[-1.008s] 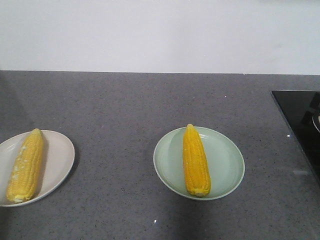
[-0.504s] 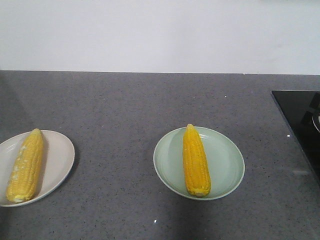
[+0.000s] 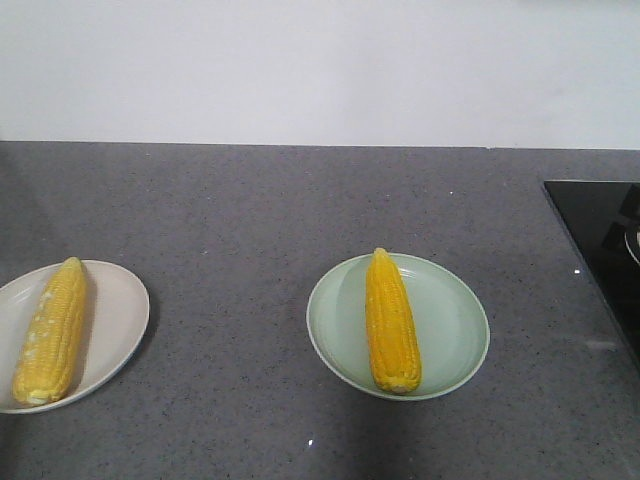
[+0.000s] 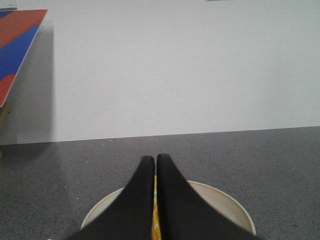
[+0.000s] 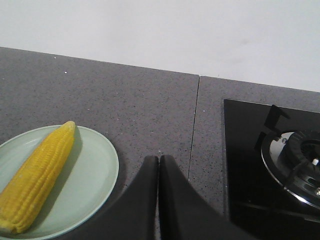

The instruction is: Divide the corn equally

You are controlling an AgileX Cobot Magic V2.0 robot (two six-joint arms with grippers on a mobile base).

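**One cob on each plate, both pairs of fingers pressed together**

The left gripper [image 4: 154, 160] has its black fingers [image 4: 142, 200] closed tip to tip, holding nothing. Directly below them sits a cream plate [image 4: 220, 197], and a sliver of yellow corn shows through the slit between the fingers. The right gripper [image 5: 158, 159] is likewise closed and empty, poised over bare grey surface [image 5: 150, 100], with a pale green plate [image 5: 95, 170] just to its left carrying a cob [image 5: 37, 182] whose tapered tip points away toward the wall.

From the front view, the left cob [image 3: 52, 330] lies lengthwise on the cream plate [image 3: 115, 315], which is cut off by the left edge of the frame. The other cob [image 3: 390, 320] lies along the middle of the green plate [image 3: 450, 325]. The plates stand well apart, with open surface [image 3: 250, 230] between and behind them. A black hob [image 3: 600, 240] occupies the right edge; its burner [image 5: 295, 160] shows in the right wrist view. No writing is legible anywhere.
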